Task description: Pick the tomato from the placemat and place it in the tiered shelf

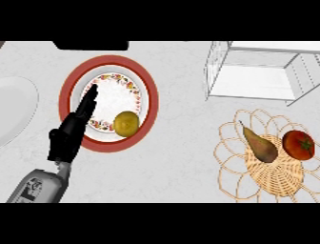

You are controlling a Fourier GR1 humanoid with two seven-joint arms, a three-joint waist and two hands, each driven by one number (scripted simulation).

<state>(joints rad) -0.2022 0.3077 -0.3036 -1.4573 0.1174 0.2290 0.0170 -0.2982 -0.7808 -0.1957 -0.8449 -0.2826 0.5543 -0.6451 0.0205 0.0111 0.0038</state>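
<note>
The surface (pixel 177 157) is looking like pale, faintly veined stone with a matt finish. The placemat (pixel 242 188) is showing as open woven straw or wicker, tan and rough, denser at its middle. The tomato (pixel 298 144) is shining with a smooth, glossy red skin, while the pear (pixel 260 146) beside it is looking dull and brownish. The tiered shelf (pixel 219 71) is appearing as thin white metal wire around a smooth white panel. The plate (pixel 114 97) is looking like glazed ceramic with a printed floral rim. The left hand (pixel 68 136) is reading as matt black plastic.
</note>
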